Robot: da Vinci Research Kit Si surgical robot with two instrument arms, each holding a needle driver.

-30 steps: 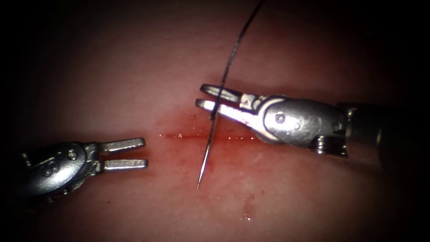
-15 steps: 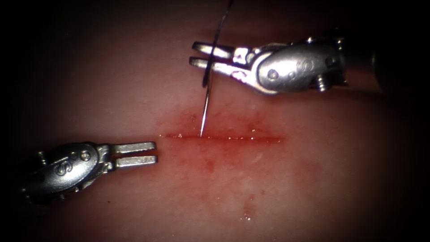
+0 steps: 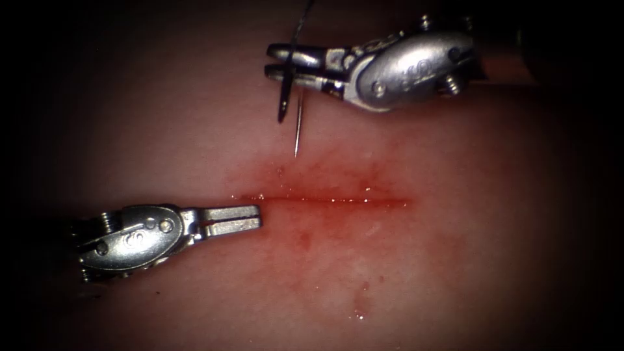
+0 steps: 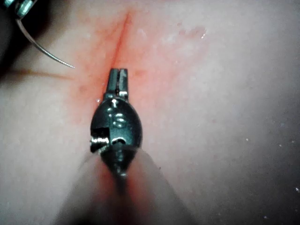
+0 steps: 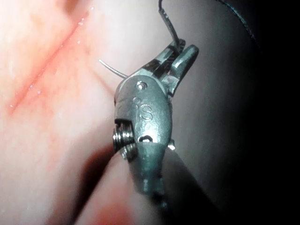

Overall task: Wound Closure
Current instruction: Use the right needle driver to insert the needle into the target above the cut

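The tissue (image 3: 455, 279) bears a thin horizontal cut (image 3: 325, 199) ringed by red fluid. My right tool (image 3: 286, 65) hovers beyond the cut, shut on the curved needle (image 3: 298, 130) near its thread end. The needle's tip points at the cut and stops short of it, outside the tissue. Dark thread (image 3: 300, 16) runs up from the jaws. My left tool (image 3: 237, 220) is shut on nothing, its tip by the cut's left end. In the left wrist view the left tool (image 4: 117, 77) faces the cut (image 4: 123, 28), with the needle (image 4: 47, 54) nearby. In the right wrist view the right tool (image 5: 176, 54) grips the needle (image 5: 112, 69).
Red fluid stains the tissue around the cut, and small wet spots (image 3: 359, 305) lie nearer the viewer. The right tool's wrist (image 3: 409, 68) reaches in over the far side of the tissue.
The right tool has carried the needle away from the cut, toward the far side. The left tool has moved right to the cut's left end, and its jaws have shut.
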